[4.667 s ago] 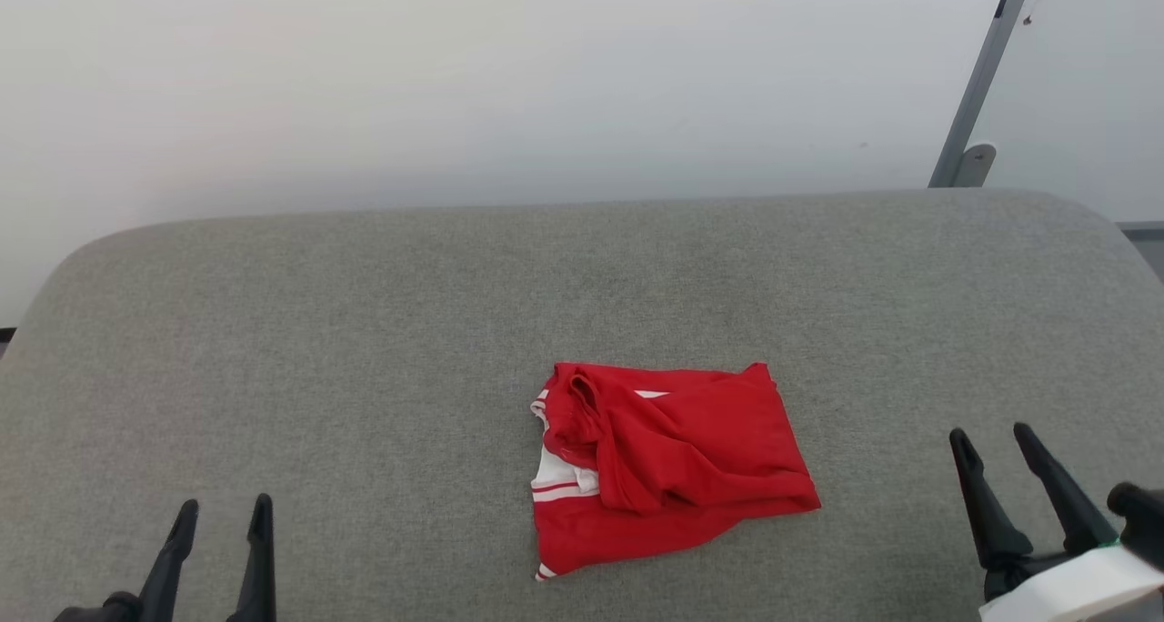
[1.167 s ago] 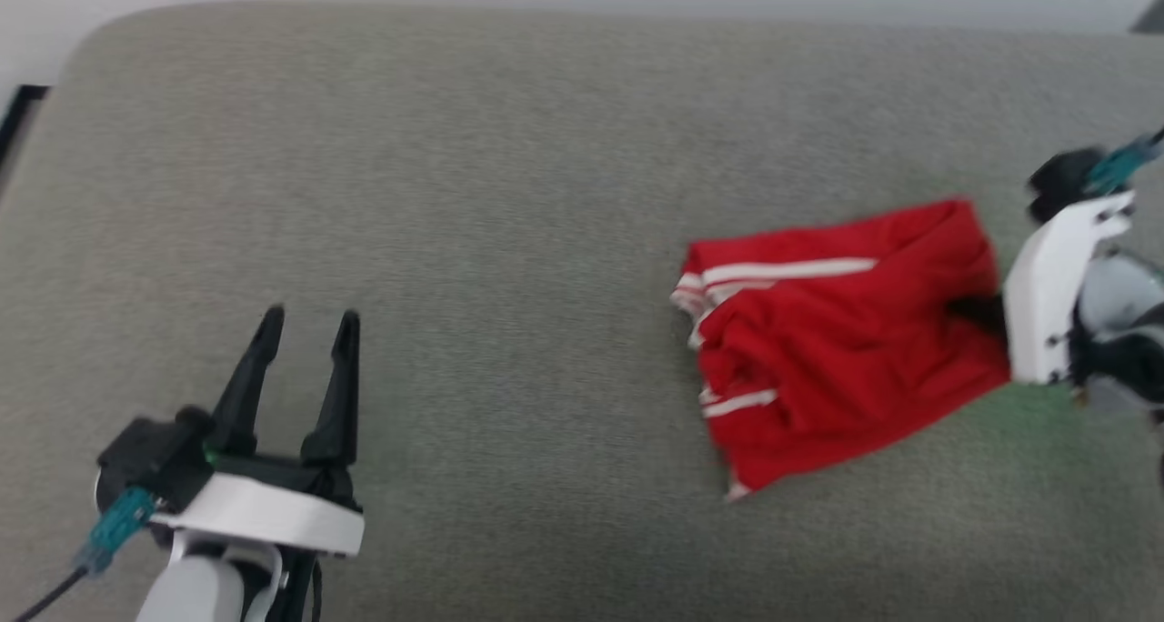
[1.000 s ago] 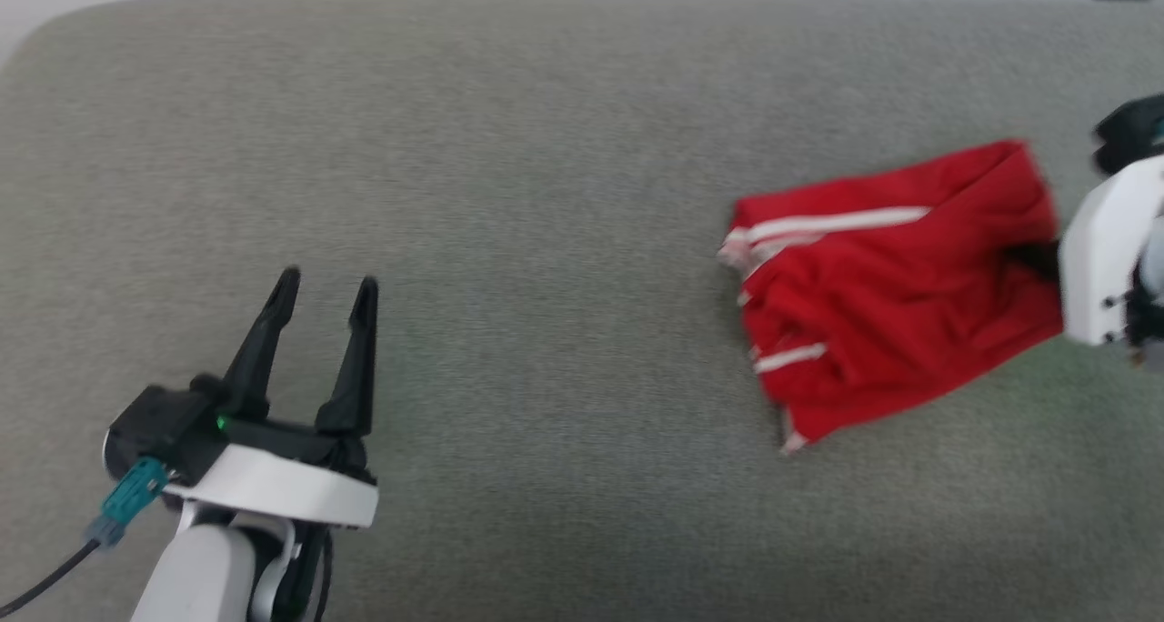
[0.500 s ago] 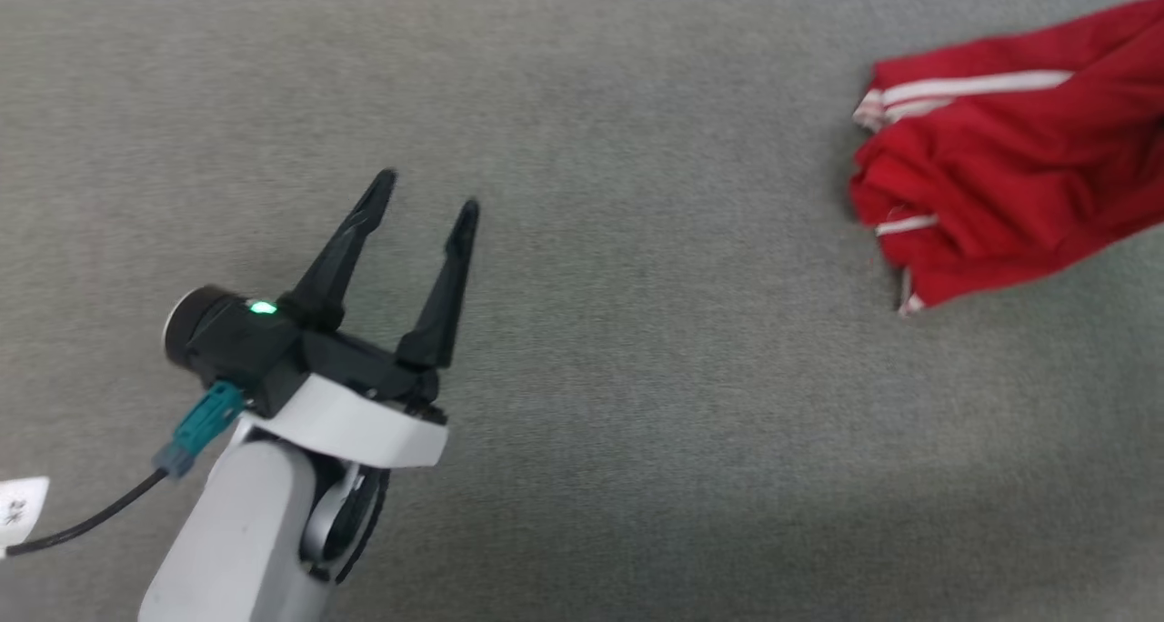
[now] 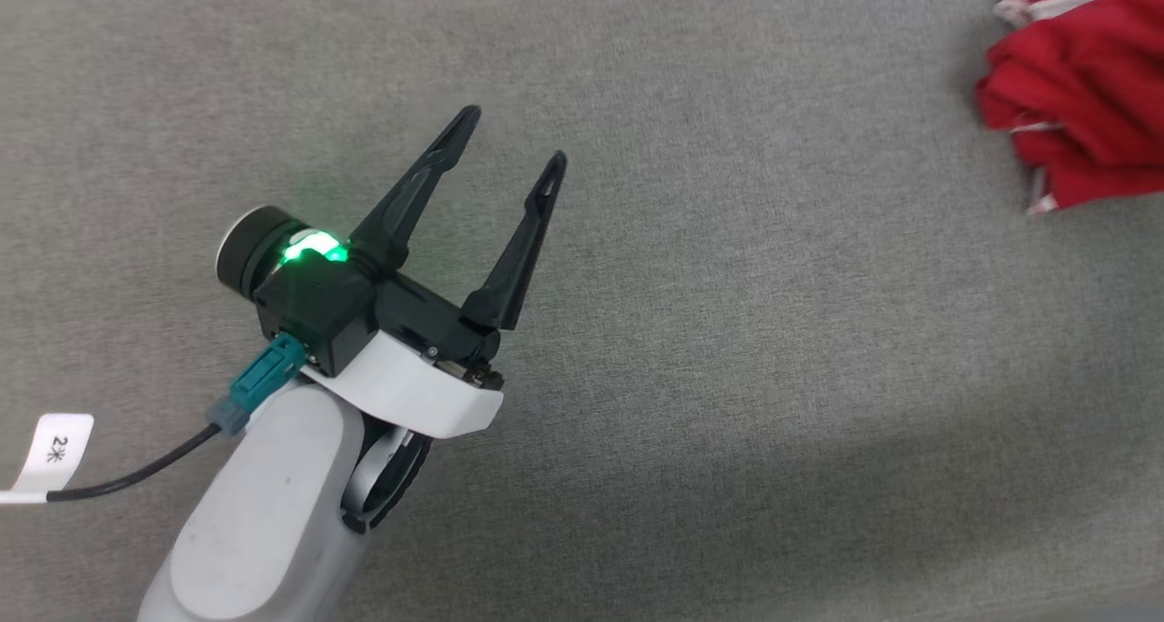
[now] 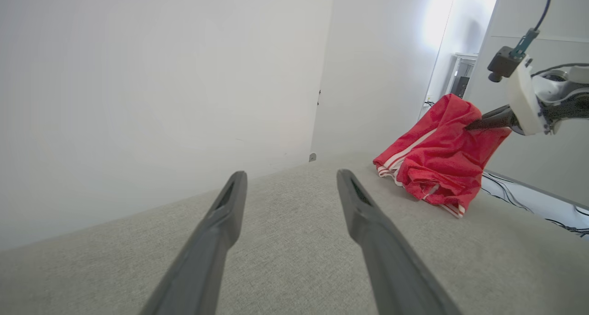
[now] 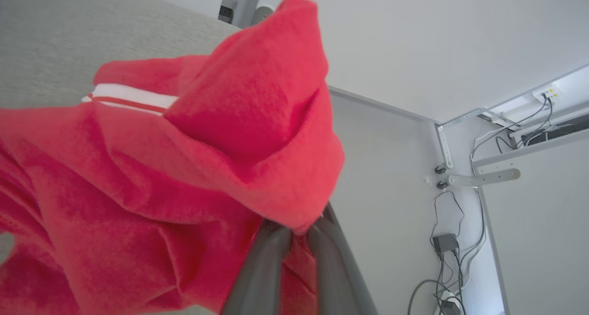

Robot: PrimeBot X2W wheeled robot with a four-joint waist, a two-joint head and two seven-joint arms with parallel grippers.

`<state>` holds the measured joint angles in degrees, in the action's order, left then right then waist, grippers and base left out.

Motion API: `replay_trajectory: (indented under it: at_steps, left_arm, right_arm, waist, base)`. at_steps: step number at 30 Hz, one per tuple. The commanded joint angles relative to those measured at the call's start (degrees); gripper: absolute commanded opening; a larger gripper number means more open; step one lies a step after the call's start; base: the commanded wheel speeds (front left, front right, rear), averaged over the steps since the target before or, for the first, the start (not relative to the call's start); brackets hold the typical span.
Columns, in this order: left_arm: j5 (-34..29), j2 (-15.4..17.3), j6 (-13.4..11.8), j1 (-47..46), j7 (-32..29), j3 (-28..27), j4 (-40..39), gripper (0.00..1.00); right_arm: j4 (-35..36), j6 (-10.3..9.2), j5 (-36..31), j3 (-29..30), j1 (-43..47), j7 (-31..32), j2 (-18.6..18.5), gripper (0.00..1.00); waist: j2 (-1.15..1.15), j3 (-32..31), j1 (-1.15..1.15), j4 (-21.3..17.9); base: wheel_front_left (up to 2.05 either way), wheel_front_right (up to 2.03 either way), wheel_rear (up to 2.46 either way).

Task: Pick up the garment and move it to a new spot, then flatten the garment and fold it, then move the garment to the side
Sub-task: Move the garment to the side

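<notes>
L gripper (image 5: 514, 136) hangs over the grey fabric counter (image 5: 727, 349) at near left, fingers spread wide w/ nothing betw. them; green light (image 5: 314, 247) lit on its wrist. R gripper (image 6: 469, 126) is clenched on the garment (image 6: 437, 163), pinching a fold at its upper right edge. Garment sits bunched at far right of counter, top part lifted, lower folds w/ red-and-white trim resting on the fabric, well apart from L gripper.
</notes>
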<state>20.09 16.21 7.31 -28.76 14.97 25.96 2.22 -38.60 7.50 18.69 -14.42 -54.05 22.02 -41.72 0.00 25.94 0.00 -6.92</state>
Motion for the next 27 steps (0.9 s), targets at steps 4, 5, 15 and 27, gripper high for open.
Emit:
replay_trajectory:
  at_steps: [4, 5, 15, 27]
  left_arm:
    - [-0.5, 0.0, 0.2, -1.9, 0.3, 0.4, -0.3, 1.0]
    - [-0.4, -0.2, 0.2, -2.2, 0.3, 0.3, -0.4, 1.0]
    - [0.4, -0.3, 0.2, -3.9, 0.3, 1.1, -0.4, 1.0]
    - [1.1, 0.2, 0.2, -0.4, 0.3, -3.3, -1.4, 1.0]
  right_arm:
    - [-3.2, -0.02, -5.4, 2.5, -2.5, -1.7, 0.1, 0.0]
    - [-4.3, -0.02, -6.9, 3.5, -2.9, -2.0, 0.4, 0.0]
    - [-13.8, -0.01, -15.0, 11.9, -4.9, -5.4, 5.6, 0.31]
    - [-18.3, -0.01, -20.1, 21.4, -7.7, -12.3, 9.2, 1.0]
  waist:
    - [0.0, 1.9, 0.0, -0.7]
    - [0.0, 2.2, 0.0, -0.7]
    - [0.0, 4.4, 0.0, 0.7]
    - [0.0, 2.0, 0.0, 1.0]
  base:
    - [0.0, 0.0, 0.0]
    - [0.0, 0.0, 0.0]
    - [0.0, 0.0, 0.0]
    - [0.0, 0.0, 0.0]
